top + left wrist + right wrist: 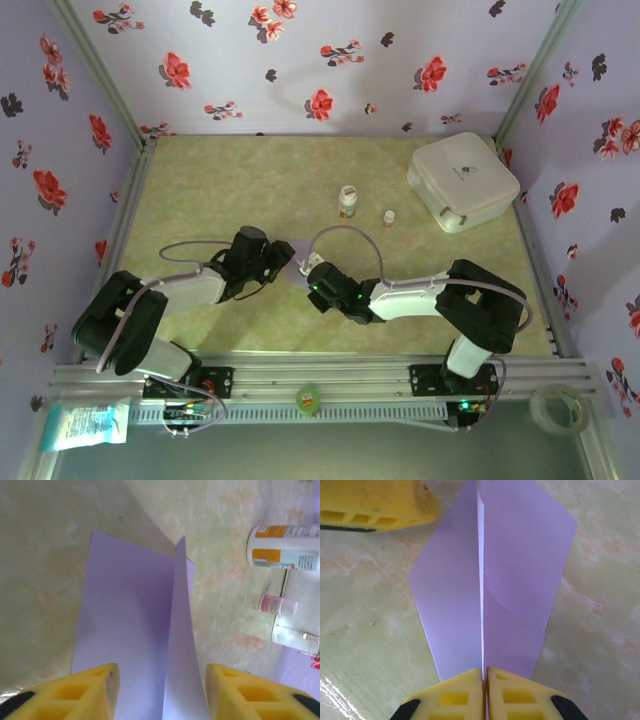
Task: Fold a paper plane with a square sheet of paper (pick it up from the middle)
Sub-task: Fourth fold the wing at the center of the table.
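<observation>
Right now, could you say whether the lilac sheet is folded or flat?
Folded: the right end effector pinches the lilac sheet along a raised centre crease.

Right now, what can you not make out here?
Top view: the left arm and right arm cover most of the pale lilac folded paper sheet.
Left wrist view: the bottom edge cuts off the sheet's near end; the right edge, the orange-labelled white bottle.
Right wrist view: the shut right gripper hides the fold it pinches.
</observation>
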Tool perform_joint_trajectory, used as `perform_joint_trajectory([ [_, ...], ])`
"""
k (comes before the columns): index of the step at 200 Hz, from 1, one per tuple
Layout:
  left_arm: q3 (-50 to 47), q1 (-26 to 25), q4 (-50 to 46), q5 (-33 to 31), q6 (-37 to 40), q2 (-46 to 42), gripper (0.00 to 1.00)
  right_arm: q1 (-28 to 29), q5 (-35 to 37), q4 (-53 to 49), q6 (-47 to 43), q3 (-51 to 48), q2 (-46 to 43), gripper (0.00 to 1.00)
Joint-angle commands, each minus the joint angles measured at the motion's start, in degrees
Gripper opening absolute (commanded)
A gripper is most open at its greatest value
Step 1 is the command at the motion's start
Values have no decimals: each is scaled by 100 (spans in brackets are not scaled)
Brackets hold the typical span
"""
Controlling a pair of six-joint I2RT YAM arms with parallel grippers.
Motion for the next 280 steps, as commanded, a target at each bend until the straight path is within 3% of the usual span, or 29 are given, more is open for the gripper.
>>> perform_joint_trajectory([
  [1, 251, 107, -80, 230, 307, 63, 53, 41, 85, 143, 21, -63, 91, 10],
  [30, 597, 164, -59, 690, 596, 439, 58, 46, 84, 152, -13, -56, 103, 9],
  [64, 591, 242, 82, 796, 370, 691, 52, 41, 85, 90, -35, -24, 100, 10],
  [87, 461, 321, 158, 728, 195, 664, 44, 39, 112, 33, 76, -124, 10, 13],
  [110, 419, 349, 169, 647, 116, 537, 28, 39, 100, -17, 227, -181, -48, 15],
  [166, 500, 358, 231, 634, 43, 530, 9, 44, 221, -15, 357, -288, -145, 17],
  [221, 409, 359, 247, 595, -1, 435, 2, 43, 402, -86, 409, -381, -263, 18],
  [280, 420, 359, 248, 585, -8, 472, 2, 42, 359, 35, 408, -398, -239, 17],
])
